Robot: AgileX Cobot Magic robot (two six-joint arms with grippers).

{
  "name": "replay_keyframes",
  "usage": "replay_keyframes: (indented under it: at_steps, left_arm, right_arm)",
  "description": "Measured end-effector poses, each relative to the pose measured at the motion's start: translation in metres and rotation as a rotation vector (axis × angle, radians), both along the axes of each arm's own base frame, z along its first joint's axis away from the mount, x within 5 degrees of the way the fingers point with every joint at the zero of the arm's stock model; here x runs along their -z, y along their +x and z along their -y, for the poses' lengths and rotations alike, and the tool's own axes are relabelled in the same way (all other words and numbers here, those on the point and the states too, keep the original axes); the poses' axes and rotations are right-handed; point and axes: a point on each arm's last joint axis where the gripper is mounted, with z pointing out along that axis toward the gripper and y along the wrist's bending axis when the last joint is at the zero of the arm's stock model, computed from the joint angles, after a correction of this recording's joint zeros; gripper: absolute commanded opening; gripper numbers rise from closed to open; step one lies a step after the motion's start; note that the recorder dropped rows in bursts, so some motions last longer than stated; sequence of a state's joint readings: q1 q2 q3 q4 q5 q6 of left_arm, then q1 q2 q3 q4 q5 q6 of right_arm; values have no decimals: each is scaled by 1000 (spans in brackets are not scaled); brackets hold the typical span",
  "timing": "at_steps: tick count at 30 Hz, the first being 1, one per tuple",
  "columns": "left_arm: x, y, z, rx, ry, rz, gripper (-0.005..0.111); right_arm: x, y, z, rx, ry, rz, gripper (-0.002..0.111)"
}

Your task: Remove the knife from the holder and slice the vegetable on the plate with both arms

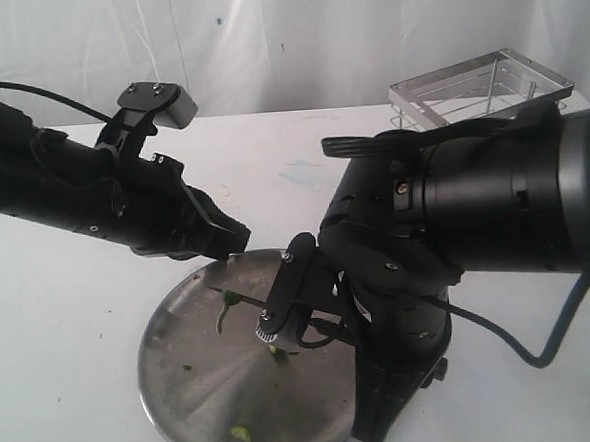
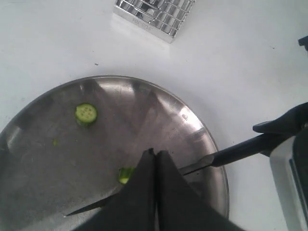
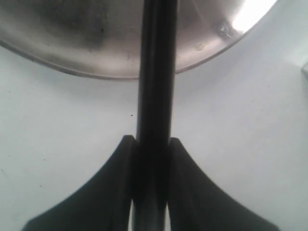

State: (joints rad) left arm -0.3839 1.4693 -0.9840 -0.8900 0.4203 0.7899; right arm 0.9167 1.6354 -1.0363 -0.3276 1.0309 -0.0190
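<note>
Both jaw sets at the plate [image 2: 134, 110] — right jaws clamped on the knife [image 2: 236, 152], blade lying across it; left jaws together, still well above the vegetable [image 2: 126, 174]. Risk: unpinned piece skids, or blade nicks the closed tips.

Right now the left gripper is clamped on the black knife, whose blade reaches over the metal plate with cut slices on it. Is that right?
Not quite: the right gripper clamps the knife, as the right wrist view shows. The left gripper is shut over the plate. The rest stands.
</note>
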Motion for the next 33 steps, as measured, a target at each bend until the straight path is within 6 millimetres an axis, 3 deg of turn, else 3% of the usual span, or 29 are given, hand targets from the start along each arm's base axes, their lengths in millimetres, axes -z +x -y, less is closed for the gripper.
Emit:
replay_keyframes:
  at_steps: [5,16,28,33]
  left_arm:
    - [0,0,1,0,-19,-17,0]
    - [29,9,7,40,25,-83,0]
    - [31,14,6,39,51,-37,0]
    - [49,23,6,24,89,-45,0]
  right_arm:
    - [0,0,0,0,-3,1,0]
    - [0,0,2,0,-25,-1,0]
    - [0,0,2,3,-21,1,0]
    - [0,0,2,4,-19,3,0]
